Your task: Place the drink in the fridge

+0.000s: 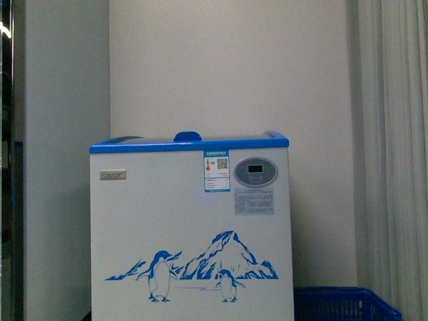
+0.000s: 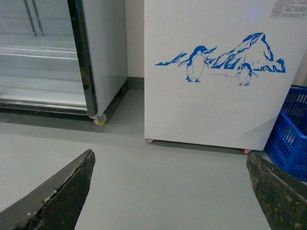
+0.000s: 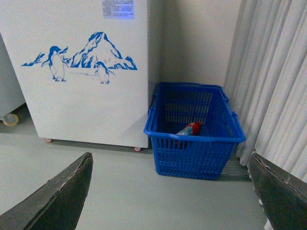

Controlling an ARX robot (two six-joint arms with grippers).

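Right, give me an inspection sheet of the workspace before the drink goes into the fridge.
Surface: smooth grey floor.
Job's things: drink lying on its side inside the blue crate; fridge stands beside the crate, and its lid is shut.
Clutter: nothing seen.
Grippers: left gripper open and empty; right gripper open and empty.
Cables: nothing seen.
Surroundings: glass-door cabinet on the fridge's other side; curtain next to the crate; plain wall behind.

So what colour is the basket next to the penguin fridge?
Blue: the slotted plastic crate shows best in the right wrist view.
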